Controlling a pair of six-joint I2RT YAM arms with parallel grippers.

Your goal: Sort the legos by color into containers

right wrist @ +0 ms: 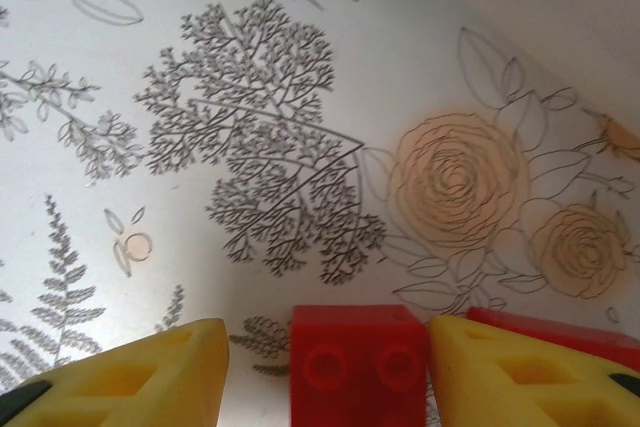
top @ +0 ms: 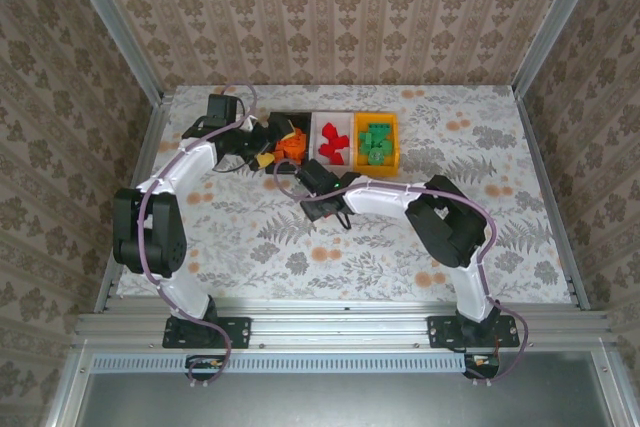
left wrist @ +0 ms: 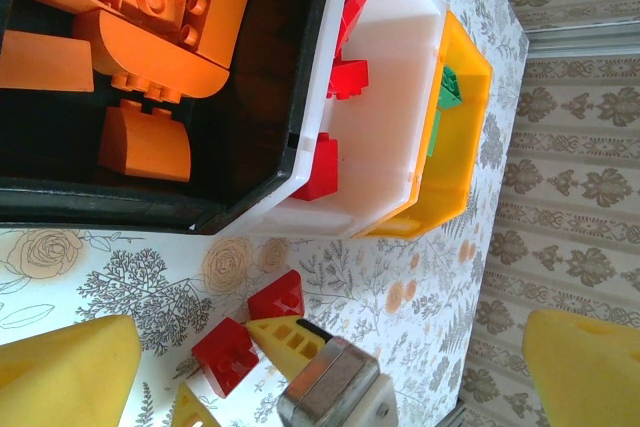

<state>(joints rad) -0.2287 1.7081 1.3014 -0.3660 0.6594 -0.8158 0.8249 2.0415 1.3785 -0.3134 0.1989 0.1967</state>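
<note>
Just before the white bin [left wrist: 385, 97], straddling a red brick [right wrist: 355, 367] with right gripper [right wrist: 328, 347] parted and empty, ready to pinch.

Floral table [left wrist: 440, 297] bears black bin [left wrist: 100, 212], white bin [left wrist: 390, 97], yellow bin [left wrist: 455, 167], two red bricks [left wrist: 277, 297].

floral table cover [top: 250, 237] beneath damask-patterned walls [top: 330, 7], framed by aluminium rails [top: 340, 322].

Damask-papered walls [top: 330, 7] enclose a floral-patterned table [top: 540, 177].
</note>
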